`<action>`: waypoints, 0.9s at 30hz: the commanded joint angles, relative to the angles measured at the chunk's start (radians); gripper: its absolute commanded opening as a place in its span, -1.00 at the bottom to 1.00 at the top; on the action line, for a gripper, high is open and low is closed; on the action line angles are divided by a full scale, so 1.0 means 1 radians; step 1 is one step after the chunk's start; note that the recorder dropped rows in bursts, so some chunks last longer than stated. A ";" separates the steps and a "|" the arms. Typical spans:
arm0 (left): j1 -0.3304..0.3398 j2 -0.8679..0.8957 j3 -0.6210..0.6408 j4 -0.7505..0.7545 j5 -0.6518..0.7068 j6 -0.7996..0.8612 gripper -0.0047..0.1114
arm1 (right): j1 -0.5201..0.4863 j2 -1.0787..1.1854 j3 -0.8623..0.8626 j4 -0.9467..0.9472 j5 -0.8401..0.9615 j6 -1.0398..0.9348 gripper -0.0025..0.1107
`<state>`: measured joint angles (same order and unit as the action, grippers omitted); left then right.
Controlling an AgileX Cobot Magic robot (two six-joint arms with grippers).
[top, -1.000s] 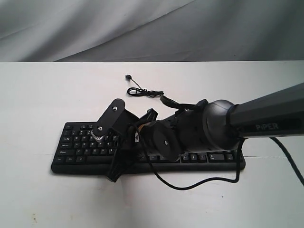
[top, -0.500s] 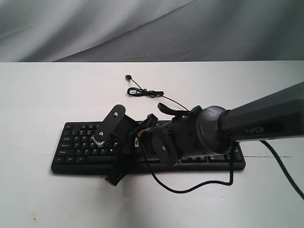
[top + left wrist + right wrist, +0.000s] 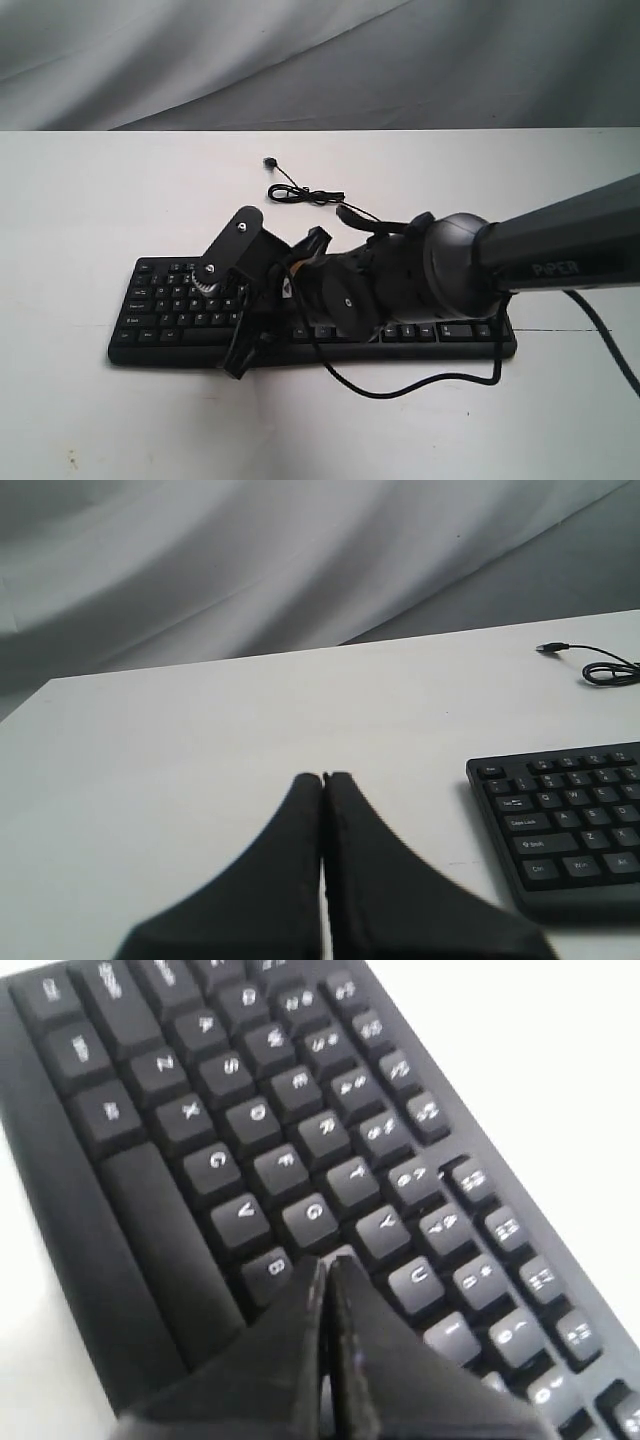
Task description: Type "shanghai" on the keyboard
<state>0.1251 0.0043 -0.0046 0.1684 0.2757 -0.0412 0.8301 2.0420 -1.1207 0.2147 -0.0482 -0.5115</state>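
On the flat white counter, a thick dark grey robot arm with "PiPER" lettering reaches in from the right across the wide black plastic keyboard with white key legends.

The keyboard lies flat in the middle of the counter, long side across the exterior view, its centre hidden under the arm's wrist. The right pincer has its two black fingers pressed together, tips down among the letter keys, just beside G and B; whether they touch a key I cannot tell. The left pincer is likewise closed with nothing between its fingers, over bare counter near the keyboard's Caps Lock end. Behind the keyboard a thin black cable lies in a small coil, ending in a small black plug.
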 commanded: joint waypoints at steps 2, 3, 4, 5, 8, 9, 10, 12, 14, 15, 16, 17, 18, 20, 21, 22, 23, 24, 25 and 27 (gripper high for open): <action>-0.007 -0.004 0.005 -0.002 -0.010 -0.004 -0.92 | -0.005 -0.013 -0.071 -0.032 0.048 -0.008 -0.96; -0.007 -0.004 0.005 -0.002 -0.010 -0.004 -0.92 | -0.005 -0.006 -0.094 -0.032 0.064 -0.008 -0.96; -0.007 -0.004 0.005 -0.002 -0.010 -0.004 -0.92 | -0.005 0.008 -0.114 -0.040 0.074 -0.008 -0.96; -0.007 -0.004 0.005 -0.002 -0.010 -0.004 -0.92 | -0.005 0.018 -0.130 -0.040 0.082 -0.008 -0.96; -0.007 -0.004 0.005 -0.002 -0.010 -0.004 -0.92 | -0.005 0.056 -0.168 -0.042 0.105 -0.008 -0.96; -0.007 -0.004 0.005 -0.002 -0.010 -0.004 -0.92 | -0.005 0.066 -0.175 -0.042 0.112 -0.008 -0.96; -0.007 -0.004 0.005 -0.002 -0.010 -0.004 -0.92 | -0.005 0.077 -0.183 -0.042 0.113 -0.008 -0.96; -0.007 -0.004 0.005 -0.002 -0.010 -0.004 -0.92 | -0.003 0.090 -0.183 -0.042 0.111 -0.008 -0.96; -0.007 -0.004 0.005 -0.002 -0.010 -0.004 -0.92 | -0.003 0.095 -0.183 -0.042 0.110 -0.008 -0.96; -0.007 -0.004 0.005 -0.002 -0.010 -0.004 -0.92 | -0.003 0.095 -0.183 -0.042 0.110 -0.008 -0.96; -0.007 -0.004 0.005 -0.002 -0.010 -0.004 -0.92 | -0.003 0.095 -0.183 -0.042 0.106 -0.008 -0.96; -0.007 -0.004 0.005 -0.002 -0.010 -0.004 -0.92 | -0.003 0.095 -0.183 -0.042 0.102 -0.008 -0.96; -0.007 -0.004 0.005 -0.002 -0.010 -0.004 -0.92 | -0.003 0.095 -0.183 -0.042 0.091 -0.008 -0.96; -0.007 -0.004 0.005 -0.002 -0.010 -0.004 -0.92 | -0.003 0.095 -0.183 -0.042 0.077 -0.008 -0.96; -0.007 -0.004 0.005 -0.002 -0.010 -0.004 -0.92 | -0.003 0.095 -0.183 -0.042 0.077 -0.008 -0.96; -0.007 -0.004 0.005 -0.002 -0.010 -0.004 -0.92 | -0.003 0.095 -0.183 -0.042 0.077 -0.008 -0.96; -0.007 -0.004 0.005 -0.002 -0.010 -0.004 -0.92 | -0.003 0.095 -0.183 -0.042 0.077 -0.008 -0.96; -0.007 -0.004 0.005 -0.002 -0.010 -0.004 -0.92 | -0.003 0.095 -0.183 -0.042 0.077 -0.008 -0.96; -0.007 -0.004 0.005 -0.002 -0.010 -0.004 -0.92 | -0.003 0.095 -0.183 -0.042 0.077 -0.008 -0.96; -0.007 -0.004 0.005 -0.002 -0.010 -0.004 -0.92 | -0.003 0.095 -0.183 -0.042 0.077 -0.008 -0.96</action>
<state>0.1251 0.0043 -0.0046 0.1684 0.2757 -0.0412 0.8301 2.1390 -1.2973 0.1829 0.0438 -0.5132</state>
